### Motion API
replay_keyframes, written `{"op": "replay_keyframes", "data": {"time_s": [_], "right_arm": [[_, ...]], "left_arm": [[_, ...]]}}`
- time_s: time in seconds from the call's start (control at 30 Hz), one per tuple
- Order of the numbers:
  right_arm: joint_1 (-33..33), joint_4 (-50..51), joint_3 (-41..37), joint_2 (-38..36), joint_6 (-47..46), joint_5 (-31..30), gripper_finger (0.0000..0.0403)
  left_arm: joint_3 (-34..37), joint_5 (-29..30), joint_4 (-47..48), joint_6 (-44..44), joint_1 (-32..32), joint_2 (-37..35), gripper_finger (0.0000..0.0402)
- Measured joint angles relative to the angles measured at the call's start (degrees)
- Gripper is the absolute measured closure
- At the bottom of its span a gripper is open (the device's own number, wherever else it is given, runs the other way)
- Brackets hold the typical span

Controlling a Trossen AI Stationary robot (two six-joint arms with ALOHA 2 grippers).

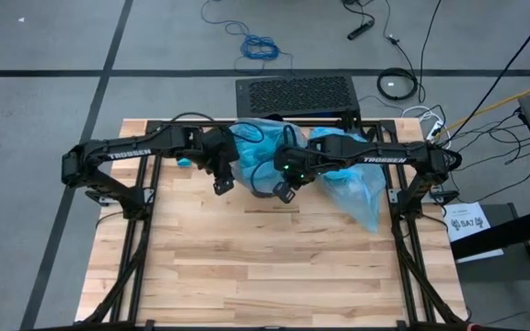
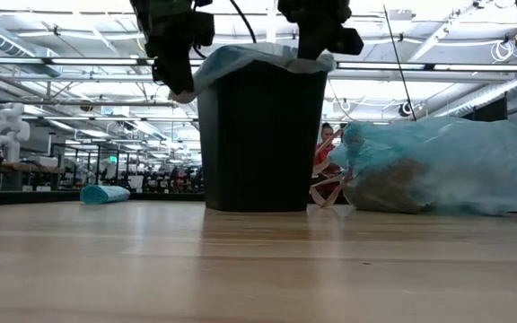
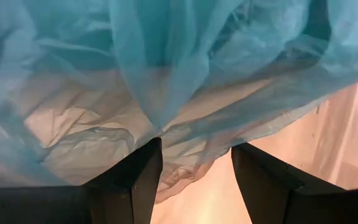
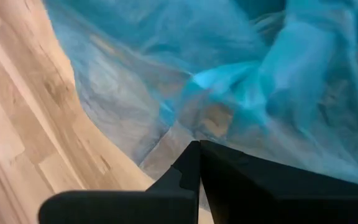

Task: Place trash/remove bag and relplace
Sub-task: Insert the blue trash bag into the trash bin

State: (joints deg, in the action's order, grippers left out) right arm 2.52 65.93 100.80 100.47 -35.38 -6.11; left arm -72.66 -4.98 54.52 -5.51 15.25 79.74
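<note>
The left end effector (image 3: 194, 180) stands partly open at the bin (image 2: 260, 135) rim, blue bag film (image 3: 166, 74) draped between its fingers. The right end effector (image 4: 199, 163) is clenched tight, apparently empty, just over the bag liner above the surface (image 1: 274, 267).

"TROSSEN" on left arm (image 1: 122, 154), on right arm (image 1: 385, 159).

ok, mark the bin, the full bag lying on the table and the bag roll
black bin (image 2: 258, 144), low view, middle of its front wall
full blue bag (image 2: 447, 170), low view, its bulging side, right of the bin
rolled blue bag (image 2: 104, 194), low view, middle of the roll
</note>
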Motion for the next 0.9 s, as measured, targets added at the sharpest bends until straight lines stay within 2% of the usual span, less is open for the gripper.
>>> {"op": "replay_keyframes", "data": {"time_s": [0.57,0.77,0.9], "right_arm": [[0.7,-2.3,0.0,-12.8,-11.1,0.3,0.0403],[5.0,1.2,0.0,-13.9,-12.0,-0.3,0.0403],[9.0,5.9,0.0,-12.7,-12.1,-4.2,0.0403]], "left_arm": [[0.0,-0.5,-1.0,4.6,4.1,-9.2,0.0206],[-0.1,-3.1,-5.9,4.5,6.0,-10.9,0.0206],[-0.1,-2.6,-4.7,6.5,7.9,-10.0,0.0206]]}}
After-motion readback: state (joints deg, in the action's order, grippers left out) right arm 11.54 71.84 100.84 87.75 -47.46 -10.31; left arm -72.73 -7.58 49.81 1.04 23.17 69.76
